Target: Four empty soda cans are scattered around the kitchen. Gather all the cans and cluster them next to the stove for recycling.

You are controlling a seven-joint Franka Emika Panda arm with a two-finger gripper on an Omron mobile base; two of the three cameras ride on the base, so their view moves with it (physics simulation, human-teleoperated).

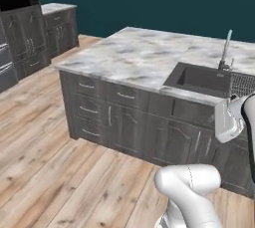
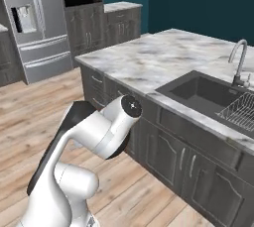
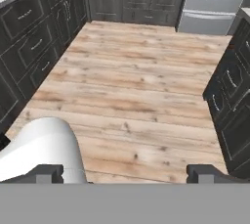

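Meanwhile the gripper (image 3: 125, 173) stands spread wide: in the hand view its 2 dark fingertips (image 3: 45, 173) sit far apart at the bottom, with bare wooden floor (image 3: 141, 86) between them and nothing held. That view looks down along an aisle of pale planks, dark cabinet fronts (image 3: 34, 47) on the left, more dark cabinets on the right, and a steel refrigerator (image 3: 215, 8) at the far end.

From the base views, the white arm (image 2: 99, 132) is folded low in front of a kitchen island (image 1: 134, 57) with a grey-veined marble top. A dark sink (image 2: 198, 92) is set into the island, with a curved faucet (image 2: 239, 57) behind it and a wire dish rack (image 2: 240, 112) beside the basin. As for the soda cans, I cannot make 1 out on the island top or the floor, so their place and which way they point cannot be told.
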